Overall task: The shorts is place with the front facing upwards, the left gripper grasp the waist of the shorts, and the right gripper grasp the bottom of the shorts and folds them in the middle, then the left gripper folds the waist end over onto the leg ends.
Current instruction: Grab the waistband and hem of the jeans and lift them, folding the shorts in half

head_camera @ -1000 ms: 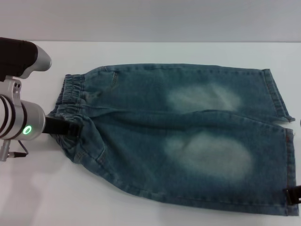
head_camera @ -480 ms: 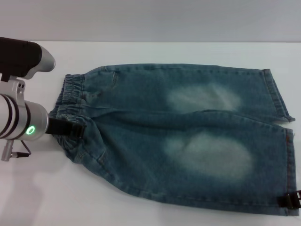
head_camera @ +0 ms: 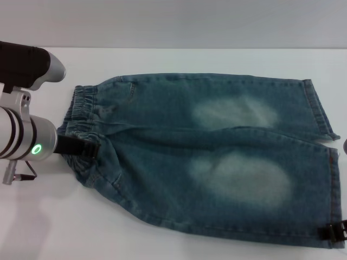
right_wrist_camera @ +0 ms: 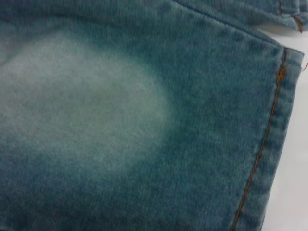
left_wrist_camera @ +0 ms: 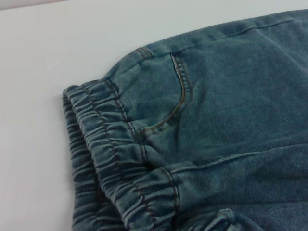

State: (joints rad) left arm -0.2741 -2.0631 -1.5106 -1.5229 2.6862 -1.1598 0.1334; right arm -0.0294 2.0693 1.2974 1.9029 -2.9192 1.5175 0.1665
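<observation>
Two wrist views add detail: waist of the shorts [left_wrist_camera: 115,159] ruffles, hem stitching. Shorts [head_camera: 206,157] flat on table [head_camera: 179,59]. Left gripper [head_camera: 81,147] at 9 o'clock, apparently pinching waist; right gripper [head_camera: 337,232] at 4 o'clock on leg ends [head_camera: 335,200], jaws unclear.

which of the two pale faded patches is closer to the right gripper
The larger faded patch, on the leg nearer the robot. The right gripper sits at that leg's hem; the smaller faded patch lies on the far leg.

The shorts [head_camera: 206,157] lie flat on the white desk [head_camera: 54,227], waist [head_camera: 81,124] at 9 o'clock, leg ends [head_camera: 325,162] at 3 o'clock. The left gripper [head_camera: 89,149] sits on the waist, arm reaching in from 9 o'clock. The right gripper [head_camera: 336,232] touches the near hem at 4 o'clock.
</observation>
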